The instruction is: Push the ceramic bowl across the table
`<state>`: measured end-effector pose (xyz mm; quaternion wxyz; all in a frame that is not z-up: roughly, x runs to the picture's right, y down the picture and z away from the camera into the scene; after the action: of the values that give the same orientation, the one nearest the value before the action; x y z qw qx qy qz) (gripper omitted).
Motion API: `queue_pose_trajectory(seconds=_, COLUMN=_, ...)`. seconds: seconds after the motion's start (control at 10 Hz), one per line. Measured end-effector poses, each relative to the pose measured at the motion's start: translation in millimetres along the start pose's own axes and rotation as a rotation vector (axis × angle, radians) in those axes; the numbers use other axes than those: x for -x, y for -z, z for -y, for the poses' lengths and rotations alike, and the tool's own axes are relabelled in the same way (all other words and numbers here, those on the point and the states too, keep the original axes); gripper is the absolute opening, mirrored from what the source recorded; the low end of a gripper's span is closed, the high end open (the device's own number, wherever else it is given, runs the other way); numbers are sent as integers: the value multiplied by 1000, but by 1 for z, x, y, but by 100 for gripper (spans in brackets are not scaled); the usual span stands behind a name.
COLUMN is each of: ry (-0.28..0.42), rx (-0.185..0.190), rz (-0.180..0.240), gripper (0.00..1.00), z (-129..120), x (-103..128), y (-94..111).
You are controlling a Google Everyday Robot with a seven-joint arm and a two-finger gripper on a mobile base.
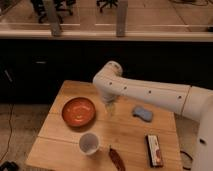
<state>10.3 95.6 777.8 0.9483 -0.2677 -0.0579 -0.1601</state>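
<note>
The wide, shallow orange-red ceramic bowl (78, 111) is sitting left of centre in the frame on the light wooden plank table (127, 135). The gripper (110, 107) is hanging just right of the bowl's rim, fingers spread wide and holding nothing, so the bowl is lying immediately frame-left of it.

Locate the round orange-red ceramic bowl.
Camera view: the bowl sits on the light wooden table's left half, behind the white cup; the gripper hangs off its right rim.
</note>
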Motion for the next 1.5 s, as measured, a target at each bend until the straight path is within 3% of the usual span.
queue_pose_trajectory(seconds=1.5, ry=67, rx=46, rz=58, gripper=77, z=7, x=21, y=-27)
